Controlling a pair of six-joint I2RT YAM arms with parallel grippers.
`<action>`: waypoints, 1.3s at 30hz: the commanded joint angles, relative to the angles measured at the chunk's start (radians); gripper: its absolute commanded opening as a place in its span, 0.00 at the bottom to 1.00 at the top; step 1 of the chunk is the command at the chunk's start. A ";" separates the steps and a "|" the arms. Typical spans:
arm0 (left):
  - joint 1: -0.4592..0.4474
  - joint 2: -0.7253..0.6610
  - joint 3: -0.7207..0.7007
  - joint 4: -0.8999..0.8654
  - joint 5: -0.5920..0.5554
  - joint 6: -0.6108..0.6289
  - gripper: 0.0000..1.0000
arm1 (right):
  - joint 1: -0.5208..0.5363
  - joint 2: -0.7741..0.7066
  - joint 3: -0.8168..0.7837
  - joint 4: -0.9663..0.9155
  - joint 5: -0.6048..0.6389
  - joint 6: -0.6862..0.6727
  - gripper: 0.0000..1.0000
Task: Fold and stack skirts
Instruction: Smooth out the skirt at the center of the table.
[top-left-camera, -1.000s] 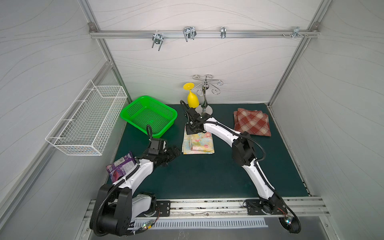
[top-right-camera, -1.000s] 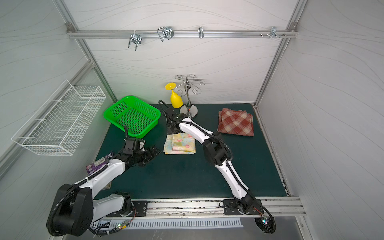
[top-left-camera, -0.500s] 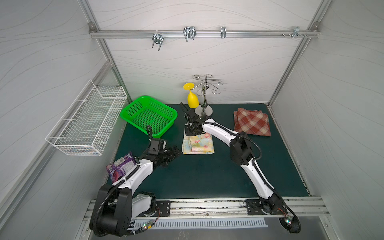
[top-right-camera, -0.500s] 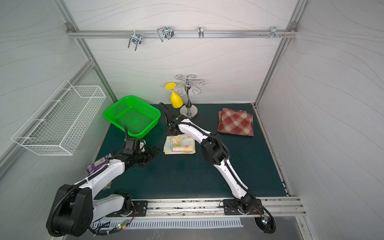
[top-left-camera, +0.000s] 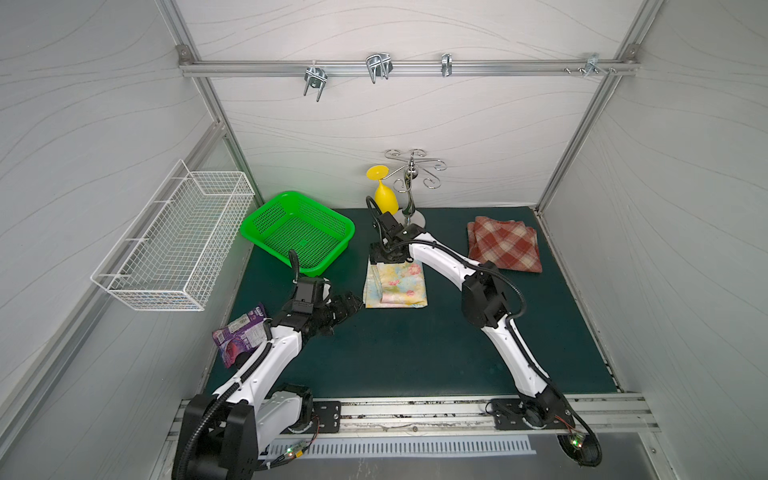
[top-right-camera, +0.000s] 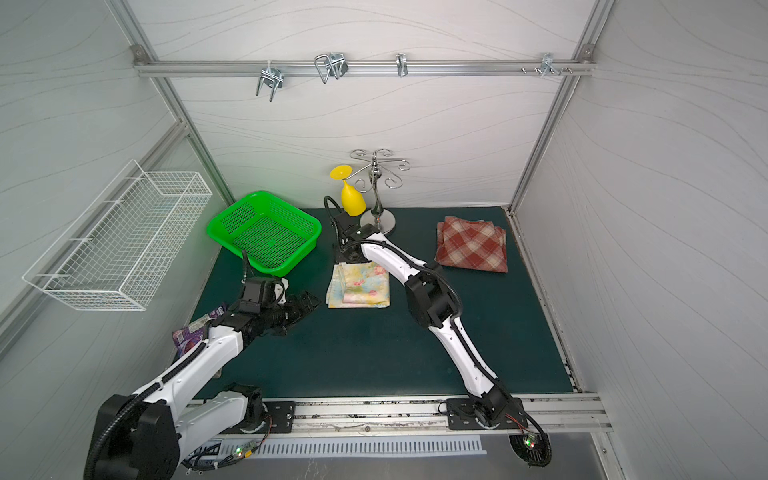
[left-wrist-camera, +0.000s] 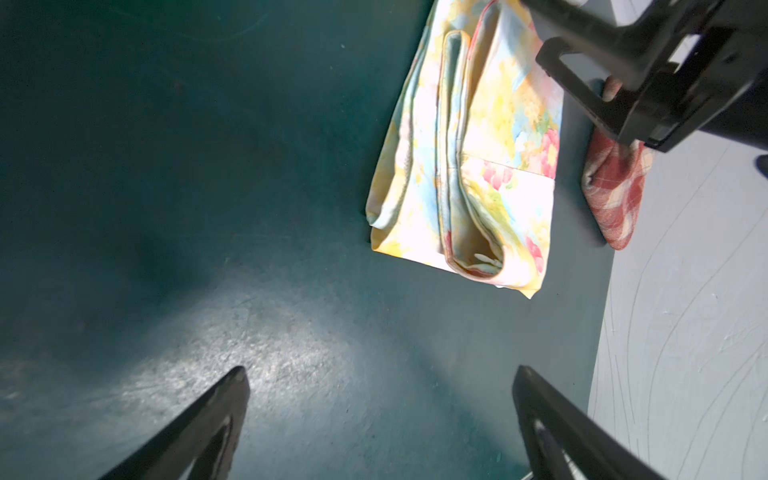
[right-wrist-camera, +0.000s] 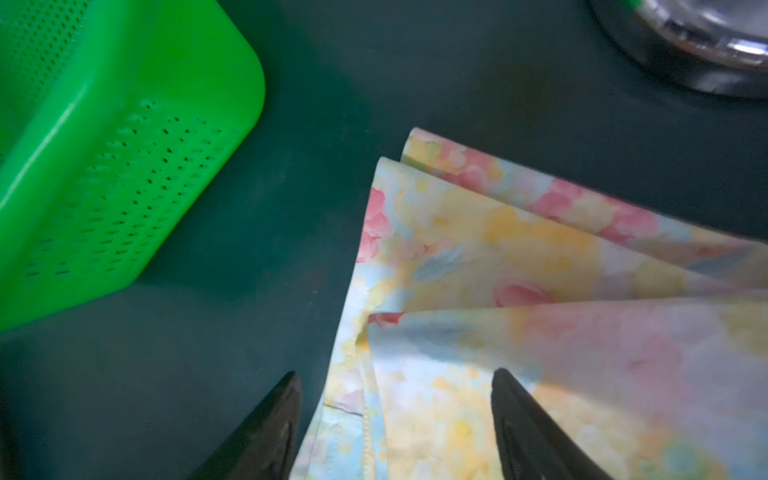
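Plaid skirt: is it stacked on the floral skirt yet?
No, the plaid skirt lies on the mat well apart from the floral skirt.

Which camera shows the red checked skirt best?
In both top views the plaid skirt lies whole and unobstructed. The left wrist view catches only one end; the right wrist view misses it.

Folded floral skirt (top-left-camera: 395, 284); plaid skirt (top-left-camera: 505, 245) apart

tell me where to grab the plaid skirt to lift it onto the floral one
Probably the edge of the plaid skirt that faces the floral skirt, where its stacked layers show. Pinch all layers from above with the open right end effector, so the fold holds.
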 joint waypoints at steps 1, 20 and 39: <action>0.005 -0.020 0.084 -0.022 0.019 0.017 0.99 | -0.005 -0.157 -0.061 0.041 0.030 -0.049 0.99; -0.105 0.550 0.528 0.124 0.106 -0.047 0.99 | -0.195 -0.676 -0.885 0.352 -0.276 -0.015 0.99; -0.124 0.909 0.738 0.156 0.108 -0.052 0.99 | -0.223 -0.631 -1.049 0.633 -0.614 0.061 0.99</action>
